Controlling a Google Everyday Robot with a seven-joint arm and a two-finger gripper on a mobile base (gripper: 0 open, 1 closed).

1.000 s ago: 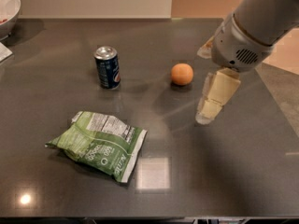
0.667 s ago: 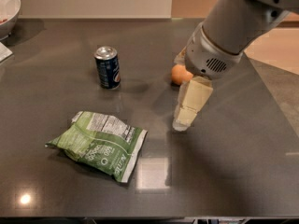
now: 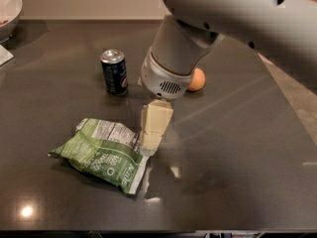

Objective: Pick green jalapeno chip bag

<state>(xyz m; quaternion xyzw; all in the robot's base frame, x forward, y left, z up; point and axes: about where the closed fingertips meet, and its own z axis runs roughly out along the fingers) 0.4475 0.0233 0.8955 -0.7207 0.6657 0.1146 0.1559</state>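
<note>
The big grey arm (image 3: 183,58) has swung in from the right of the frame to the centre, and now hides part of the orange fruit (image 3: 196,80). On the dark table (image 3: 237,148), the green jalapeno chip bag (image 3: 101,152) lies flat at lower left. The gripper (image 3: 151,145) hangs at its right edge, still well above it; whether it is open or closed I cannot tell. Coming down this far off-centre, it may well pinch only the crinkly seam or push the puffy bag sliding away. The soda can (image 3: 114,72), above the bag, looks safely apart.
</note>
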